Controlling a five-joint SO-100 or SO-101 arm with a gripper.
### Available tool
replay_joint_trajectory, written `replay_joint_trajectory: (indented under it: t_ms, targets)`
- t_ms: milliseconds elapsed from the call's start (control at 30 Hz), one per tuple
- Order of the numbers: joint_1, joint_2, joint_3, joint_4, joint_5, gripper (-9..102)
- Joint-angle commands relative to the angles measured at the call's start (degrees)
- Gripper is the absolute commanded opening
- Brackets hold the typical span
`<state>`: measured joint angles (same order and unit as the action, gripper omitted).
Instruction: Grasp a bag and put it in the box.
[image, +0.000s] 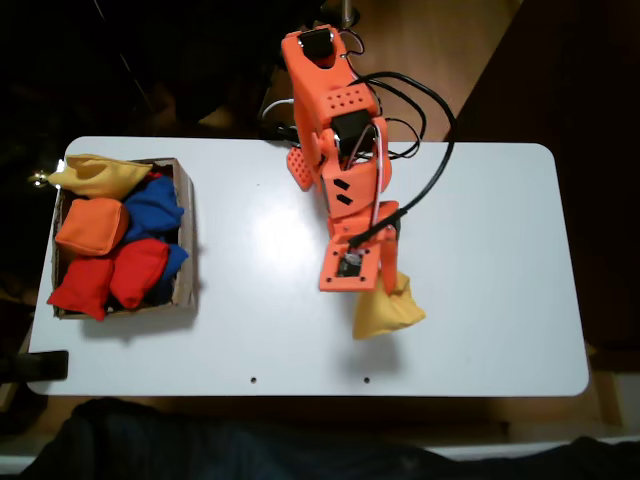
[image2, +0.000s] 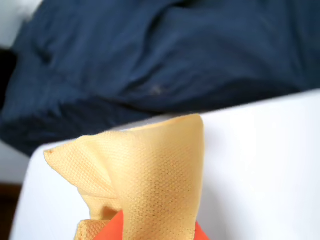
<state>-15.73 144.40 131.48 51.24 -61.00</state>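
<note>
The gripper (image: 385, 283) is clamped on the golden-yellow bag (image: 388, 310), pinching it at its upper edge so the rest of it hangs out below the orange arm (image: 340, 130) in the fixed view, over the white table (image: 490, 250) a bit right of the middle. In the wrist view the bag (image2: 150, 170) bulges up right in front of the lens, creased where it's pinched, with a bit of orange finger (image2: 117, 227) poking out at the bottom edge, and dark blue cloth (image2: 165, 55) sits past the table edge. The box (image: 187, 235) is way over on the left end of the table in the fixed view, well apart from the bag, and it's already stuffed: two red bags (image: 105, 280), blue ones (image: 155, 205), an orange one (image: 92, 226), plus a paler yellow bag (image: 95, 175) flopped over its top-left corner.
</note>
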Motion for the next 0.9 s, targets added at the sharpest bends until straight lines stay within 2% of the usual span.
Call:
replay_joint_trajectory:
  t_ms: [0,500,867]
  targets:
    - [2.2,2.46,-9.23,6.94,2.81,0]
    - [13.1,1.76,-26.98,25.31,10.55,0]
    - [25.31,-2.9,-40.34,29.62,17.67,0]
